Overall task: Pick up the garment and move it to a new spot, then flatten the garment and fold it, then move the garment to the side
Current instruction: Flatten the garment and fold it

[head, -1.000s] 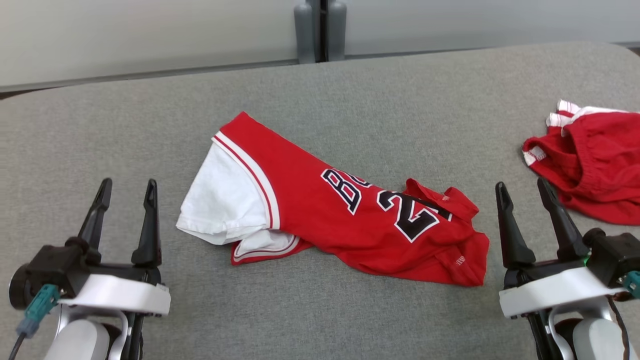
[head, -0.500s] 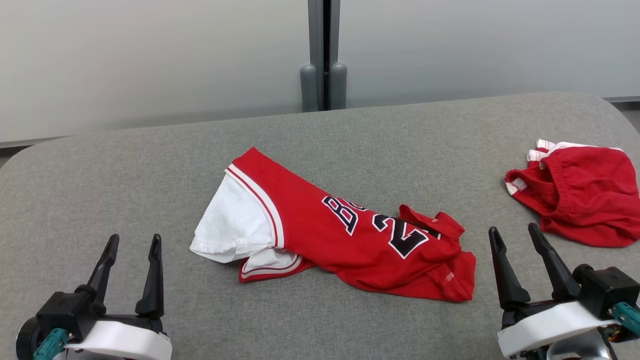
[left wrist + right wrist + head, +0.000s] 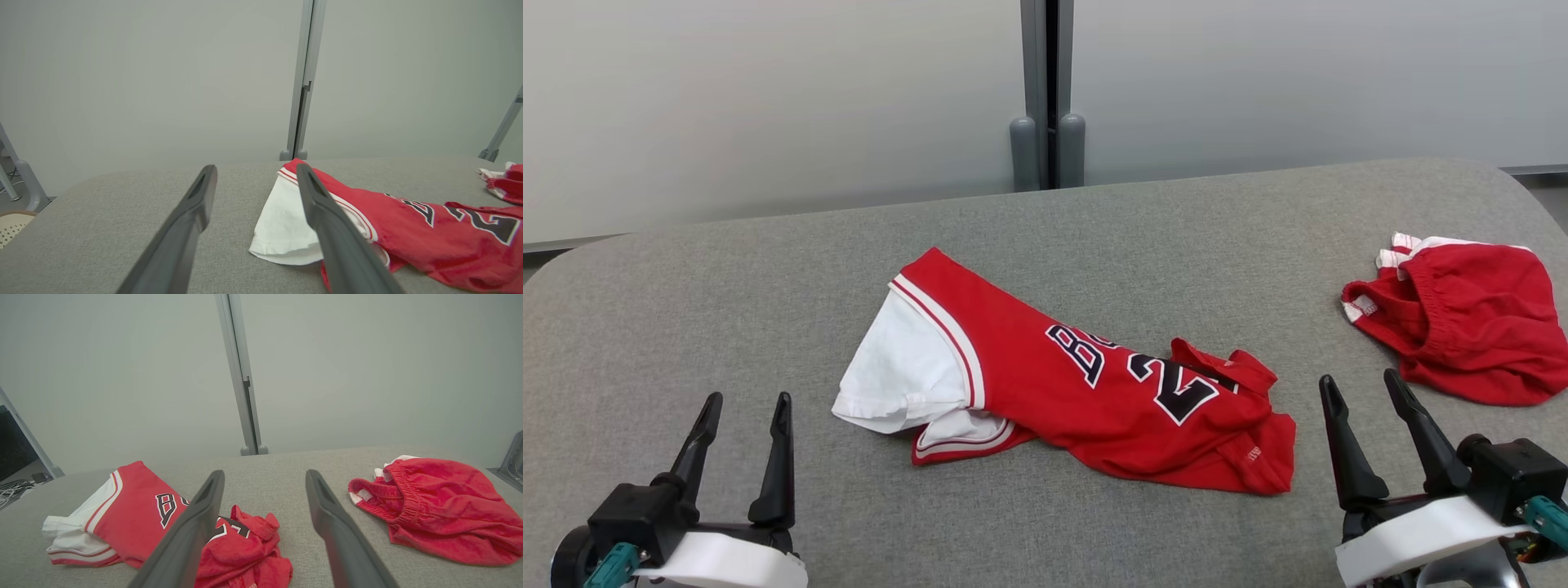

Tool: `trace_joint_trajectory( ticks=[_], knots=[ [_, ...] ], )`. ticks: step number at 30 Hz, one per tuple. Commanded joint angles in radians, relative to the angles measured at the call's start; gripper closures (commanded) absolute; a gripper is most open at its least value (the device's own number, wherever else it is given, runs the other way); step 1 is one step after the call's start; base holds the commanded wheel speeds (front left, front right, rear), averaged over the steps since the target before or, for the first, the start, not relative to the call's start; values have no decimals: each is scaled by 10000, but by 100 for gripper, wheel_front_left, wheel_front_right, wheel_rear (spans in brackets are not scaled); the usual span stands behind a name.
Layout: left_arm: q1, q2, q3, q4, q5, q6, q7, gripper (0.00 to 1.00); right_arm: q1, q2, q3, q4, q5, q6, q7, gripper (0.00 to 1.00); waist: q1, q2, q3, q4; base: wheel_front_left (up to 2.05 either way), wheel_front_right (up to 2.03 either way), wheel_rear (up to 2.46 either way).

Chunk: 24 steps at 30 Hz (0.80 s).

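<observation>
Both jaws stand wide and empty beside the jersey (image 3: 1045, 384). Probably best to pinch its white end (image 3: 903, 376) and crumpled end (image 3: 1233, 384) together, lifting evenly.

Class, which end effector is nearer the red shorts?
Right. The right end effector sits just in front of the red shorts; the left end effector lies across the table, past the jersey.

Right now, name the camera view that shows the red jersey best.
The head view: the whole red jersey lies unobstructed on the grey surface. The left wrist view has a finger across its white sleeve; the right wrist view has a finger hiding its middle.
</observation>
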Motion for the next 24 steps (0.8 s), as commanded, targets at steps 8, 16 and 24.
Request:
trace_joint_trajectory(
  ticks=[8,16,24],
  knots=[
    [-2,63,-67,-134,48,122,50,0,0,28,16,57,-29,0,20,0,0,-1,24,17,0,0,0],
    [-59,46,-103,-198,-7,179,42,0,-49,34,51,87,-16,-2,0,0,0,-1,38,52,0,0,0],
    [-514,39,-203,-333,76,131,42,0,-1,6,420,1023,249,-2,218,0,0,-1,507,303,0,0,0]
  ],
)
